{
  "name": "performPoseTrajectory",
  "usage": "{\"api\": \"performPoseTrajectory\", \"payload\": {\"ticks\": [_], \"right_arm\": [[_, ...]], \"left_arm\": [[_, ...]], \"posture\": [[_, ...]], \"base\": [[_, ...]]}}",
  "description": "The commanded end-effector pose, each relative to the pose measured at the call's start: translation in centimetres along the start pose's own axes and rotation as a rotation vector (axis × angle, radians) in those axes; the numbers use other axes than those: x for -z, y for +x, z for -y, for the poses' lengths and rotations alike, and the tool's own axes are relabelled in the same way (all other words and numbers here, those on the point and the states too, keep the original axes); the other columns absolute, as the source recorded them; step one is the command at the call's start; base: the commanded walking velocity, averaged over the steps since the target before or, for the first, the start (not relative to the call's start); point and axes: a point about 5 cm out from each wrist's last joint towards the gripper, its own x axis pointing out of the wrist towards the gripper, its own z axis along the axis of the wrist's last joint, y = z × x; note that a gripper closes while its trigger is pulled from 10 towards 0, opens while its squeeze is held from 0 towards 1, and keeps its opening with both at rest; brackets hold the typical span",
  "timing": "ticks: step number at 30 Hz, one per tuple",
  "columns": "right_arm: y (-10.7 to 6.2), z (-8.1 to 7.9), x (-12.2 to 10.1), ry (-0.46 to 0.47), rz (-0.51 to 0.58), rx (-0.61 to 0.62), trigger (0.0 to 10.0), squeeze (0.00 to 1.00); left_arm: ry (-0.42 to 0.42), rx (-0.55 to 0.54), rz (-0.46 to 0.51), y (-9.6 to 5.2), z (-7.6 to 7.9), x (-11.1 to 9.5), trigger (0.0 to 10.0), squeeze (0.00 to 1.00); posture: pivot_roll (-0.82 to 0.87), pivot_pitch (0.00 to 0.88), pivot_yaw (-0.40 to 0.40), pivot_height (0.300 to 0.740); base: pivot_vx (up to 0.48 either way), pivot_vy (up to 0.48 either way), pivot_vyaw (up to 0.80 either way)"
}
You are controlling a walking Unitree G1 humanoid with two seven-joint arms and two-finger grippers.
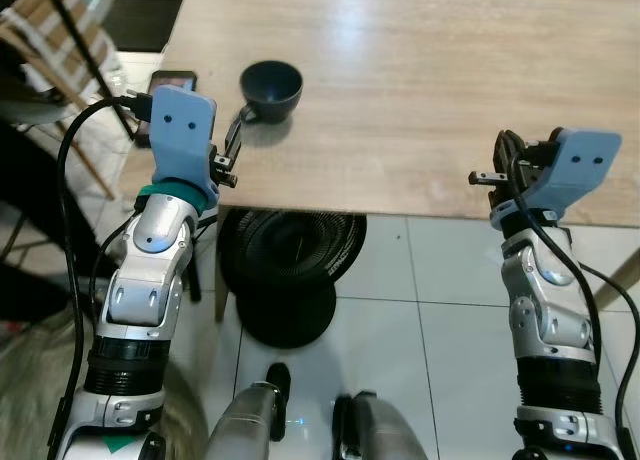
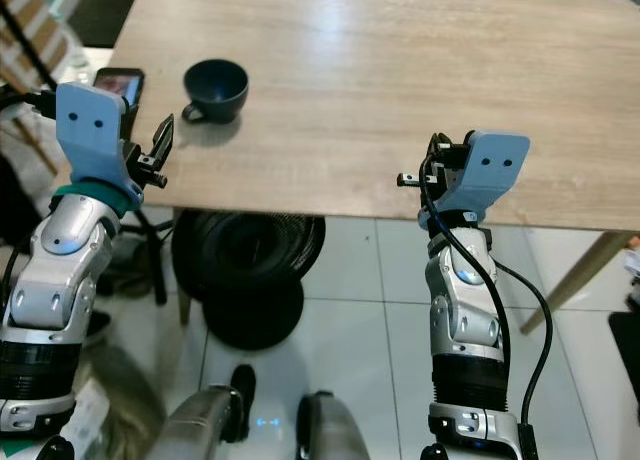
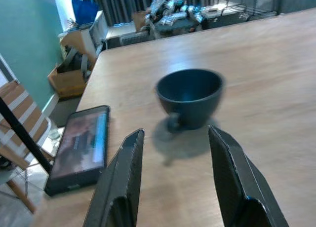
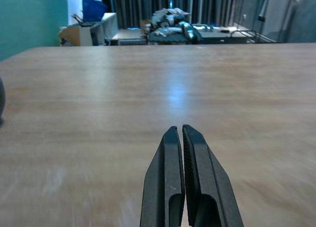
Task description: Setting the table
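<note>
With our left gripper (image 3: 175, 180) spread wide just short of the dark blue cup (image 3: 190, 96), and our right gripper (image 4: 182, 180) pinched together, we risk nudging the cup away or clipping the smartphone (image 3: 79, 148) beside it.

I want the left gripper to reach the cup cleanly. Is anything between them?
Nothing visible. The left gripper is open and aimed at the dark blue cup, with bare table between them. The phone lies off to the side, apart from the cup.

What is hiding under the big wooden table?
Under the light wooden table sits a round black fan on the white tiled floor. Its back part is covered by the tabletop, so anything further under cannot be seen.
</note>
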Motion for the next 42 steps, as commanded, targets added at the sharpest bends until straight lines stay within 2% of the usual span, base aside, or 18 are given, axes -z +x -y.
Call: {"api": "performPoseTrajectory", "payload": {"ticks": [1, 42], "right_arm": [[-0.23, 0.42, 0.25, -0.002, -0.015, 0.016, 10.0, 0.0], [-0.14, 0.52, 0.17, -0.009, -0.01, 0.018, 10.0, 0.0]], "left_arm": [[0.0, 0.008, -0.002, 0.01, 0.14, 0.1, 10.0, 0.0], [-0.006, 0.02, 0.01, 0.29, 0.41, -0.06, 10.0, 0.0]], "posture": [[0.02, 0.112, 0.027, 0.74], [0.02, 0.098, 0.031, 0.74]], "base": [[-0.349, 0.0, 0.0], [-0.336, 0.0, 0.0]]}}
